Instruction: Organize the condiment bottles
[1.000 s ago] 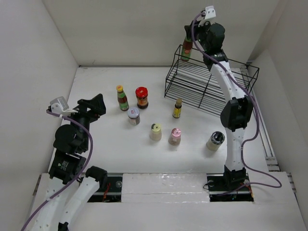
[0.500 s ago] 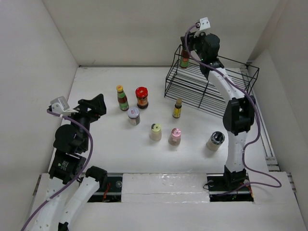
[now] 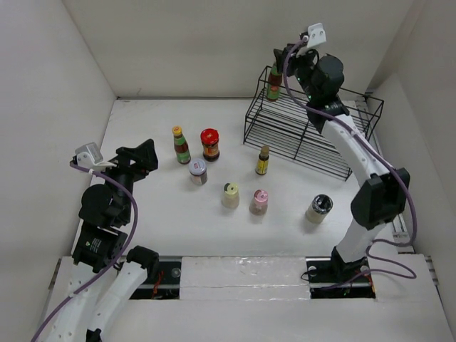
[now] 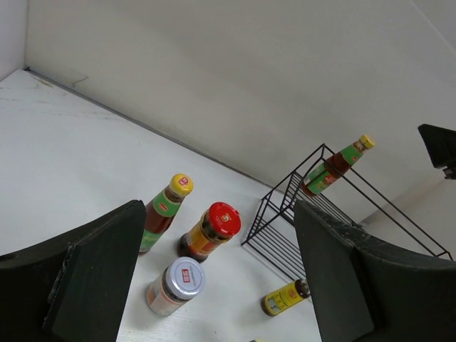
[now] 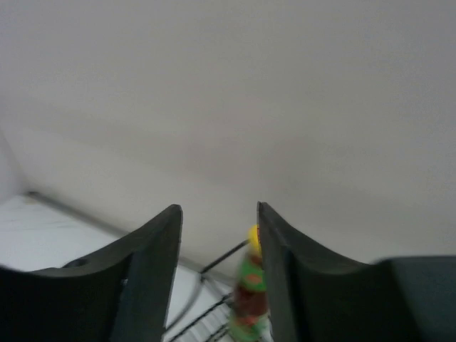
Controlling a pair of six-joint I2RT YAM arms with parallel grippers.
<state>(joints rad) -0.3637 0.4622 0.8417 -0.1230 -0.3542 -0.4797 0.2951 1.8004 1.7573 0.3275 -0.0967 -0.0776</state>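
One slim, yellow-capped sauce bottle (image 3: 273,82) with a green label stands upright at the far-left corner of the black wire rack (image 3: 313,132). A red-lidded dark jar (image 3: 209,144) and a silver-lidded clear jar (image 3: 198,171) stand, among others, on the smooth white table (image 3: 142,121). The right gripper (image 5: 217,210) hangs beside the racked bottle, jaws parted and empty. The left gripper (image 3: 144,153) is also spread and empty.

Built from white link segments and black joint housings, both the left arm (image 3: 100,206) and the right arm (image 3: 345,135). Trailed by a purple cable (image 3: 410,210) along each, hanging in loose loops. Topped at the wrists with a small white camera block (image 3: 87,154), one per side. Ended in broad, matte black, curved jaws. Bolted to black base plates (image 3: 340,274).
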